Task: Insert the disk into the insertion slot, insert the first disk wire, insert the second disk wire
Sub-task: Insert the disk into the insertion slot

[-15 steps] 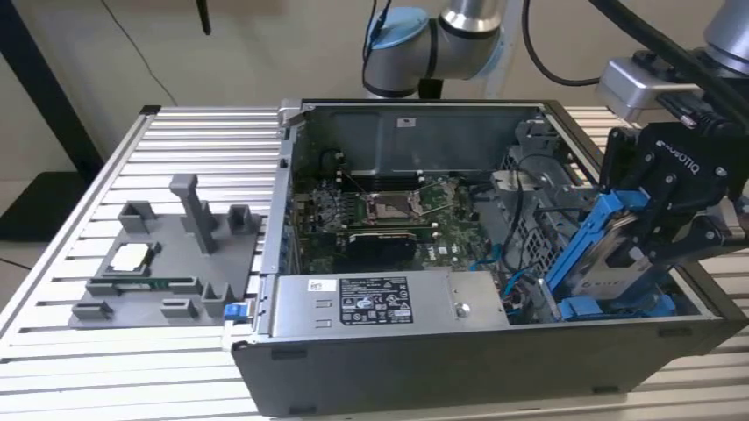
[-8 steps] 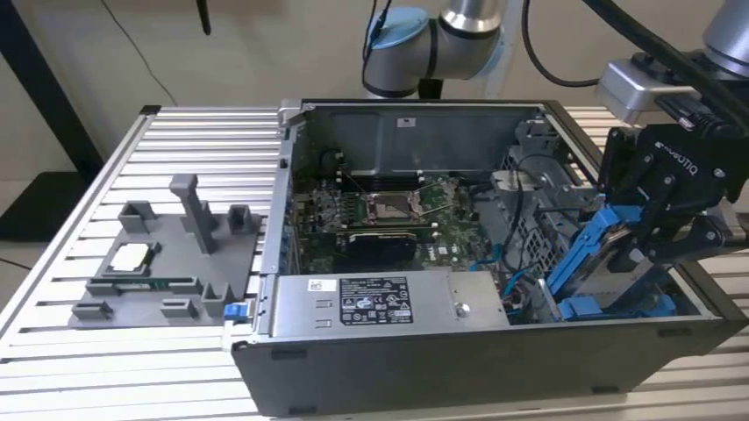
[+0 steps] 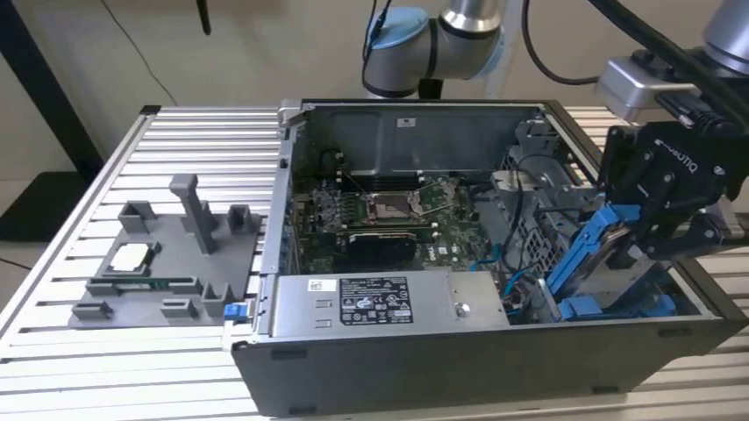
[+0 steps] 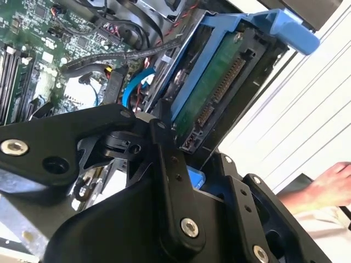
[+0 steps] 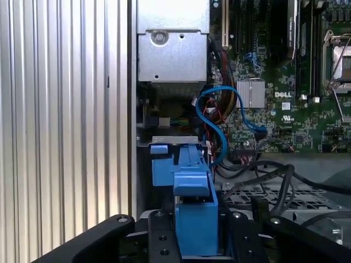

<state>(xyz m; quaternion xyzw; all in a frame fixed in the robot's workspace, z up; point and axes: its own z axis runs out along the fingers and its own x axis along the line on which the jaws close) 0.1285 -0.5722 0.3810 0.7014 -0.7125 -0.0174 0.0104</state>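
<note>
In the exterior view my black gripper hangs over the front right corner of the open computer case, part open around the disk. The disk is a silver drive in a bright blue carrier. It is tilted, with its lower end down at the blue rails of the insertion slot. The second wrist view shows the disk's green circuit side and connector above the gripper's links. In the first wrist view the blue carrier sits between my fingers. A loose blue wire curls beside the slot.
A grey power-supply box lies along the case front, and the motherboard is behind it. Black cables run beside the disk. A grey fixture stands on the slatted table at the exterior view's left. A person's hand rests outside the case.
</note>
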